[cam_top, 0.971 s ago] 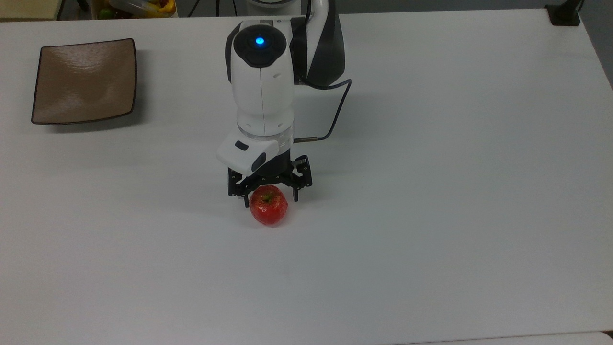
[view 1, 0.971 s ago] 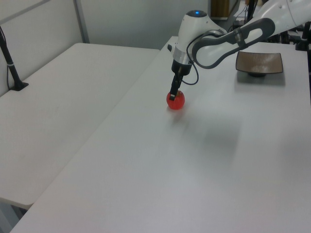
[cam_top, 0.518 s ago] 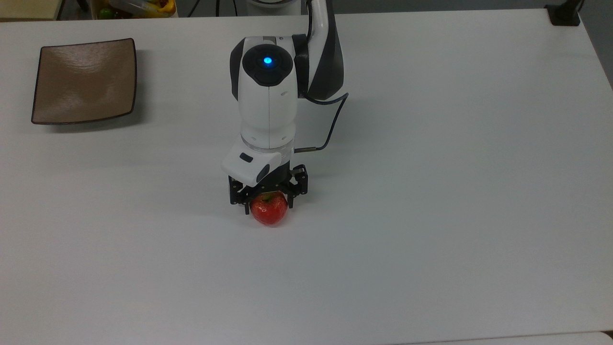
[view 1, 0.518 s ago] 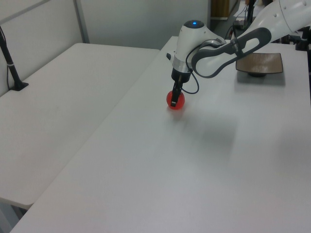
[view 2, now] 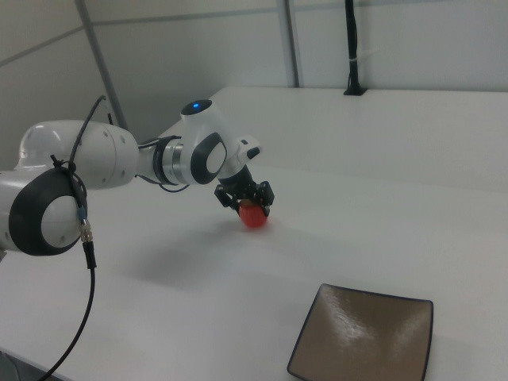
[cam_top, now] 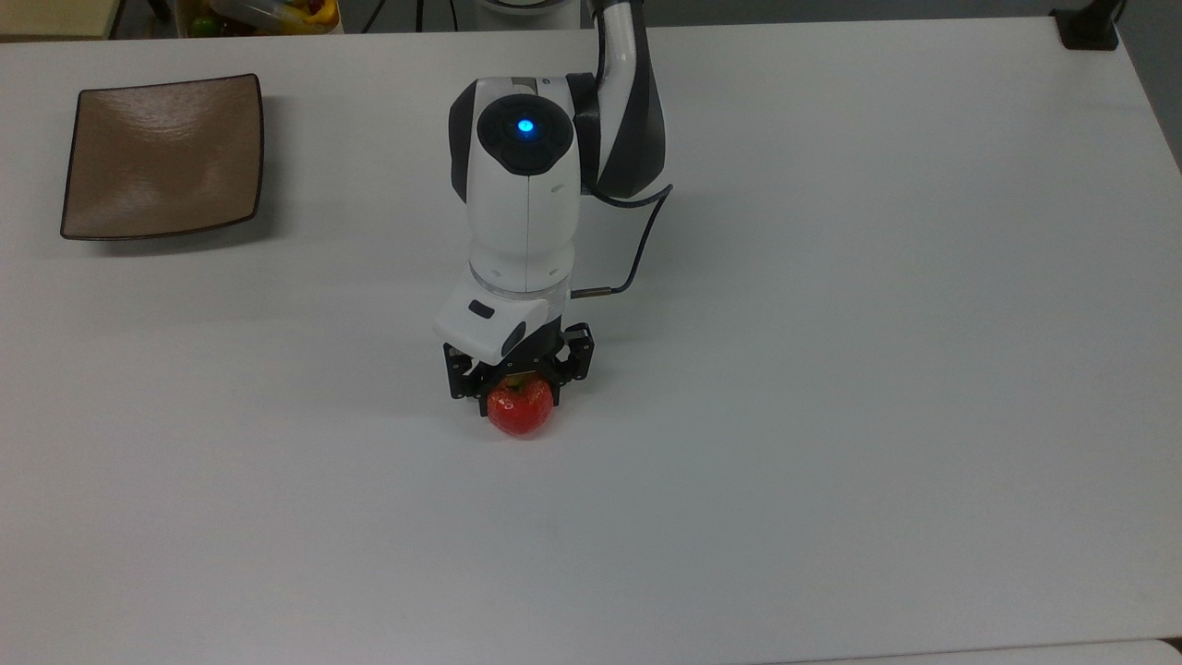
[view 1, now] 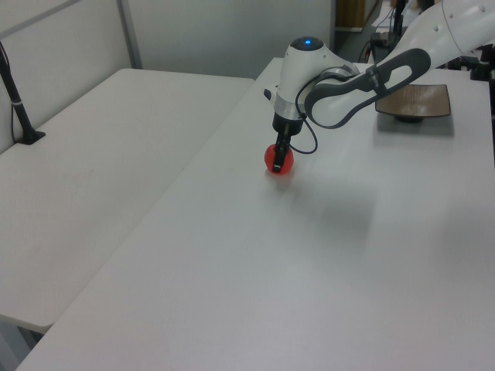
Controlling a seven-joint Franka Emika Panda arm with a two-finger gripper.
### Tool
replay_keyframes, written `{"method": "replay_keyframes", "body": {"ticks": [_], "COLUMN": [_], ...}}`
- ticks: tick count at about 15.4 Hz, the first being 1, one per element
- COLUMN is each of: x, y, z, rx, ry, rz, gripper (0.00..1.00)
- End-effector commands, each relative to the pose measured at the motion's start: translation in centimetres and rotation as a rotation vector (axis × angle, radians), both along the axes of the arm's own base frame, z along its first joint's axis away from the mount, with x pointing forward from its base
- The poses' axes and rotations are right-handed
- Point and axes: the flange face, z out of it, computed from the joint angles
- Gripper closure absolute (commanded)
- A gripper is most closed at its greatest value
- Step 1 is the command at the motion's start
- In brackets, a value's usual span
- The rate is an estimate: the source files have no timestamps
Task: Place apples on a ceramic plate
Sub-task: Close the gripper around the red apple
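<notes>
White and matte, the bench [cam_top: 831,369] runs wide under our arm [cam_top: 523,199], and in the left view a second white bench [view 1: 100,147] adjoins it along a seam on the left view's left. Pale partition walls with grey uprights close off the room behind, and a black post [view 2: 350,48] on a small foot stands at the far edge in the right view. We can read no writing, brand or label anywhere; the one mark on our arm is a round blue light [cam_top: 524,126] glowing on its dark cap.

Our hand [cam_top: 519,392] is down at the bench, its black fingers [cam_top: 478,386] drawn in narrow on either side of the red apple [cam_top: 521,409], which sits on the bench near the middle of the top view. The fingers press the fruit. A thin black cable [cam_top: 637,249] loops from the wrist.

Our square brown ceramic plate [cam_top: 162,157] lies well apart from the apple, near the top view's upper left corner. It is bare and glossy, with a dark rim and upturned corners.

At the top view's upper edge, beyond the bench, we glimpse a clear container [cam_top: 268,14] holding yellow and red things.
</notes>
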Motion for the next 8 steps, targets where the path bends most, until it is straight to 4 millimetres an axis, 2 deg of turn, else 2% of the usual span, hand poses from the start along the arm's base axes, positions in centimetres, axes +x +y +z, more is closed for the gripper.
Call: {"method": "replay_keyframes", "body": {"ticks": [1,3,6,8], "x": [0.1,0.1,-0.3,-1.2], "y": [0.3,0.1,0.1,-0.1], "z": [0.1,1.1,5.2,8.5], "rx": [-0.008,-0.002,0.017,0.03], "ry": [-0.019,-0.031,-0.068,-0.1], "rz": [-0.007,-0.012,-0.02,-0.022], "gripper": [0.89,0.89,0.89,0.88]}}
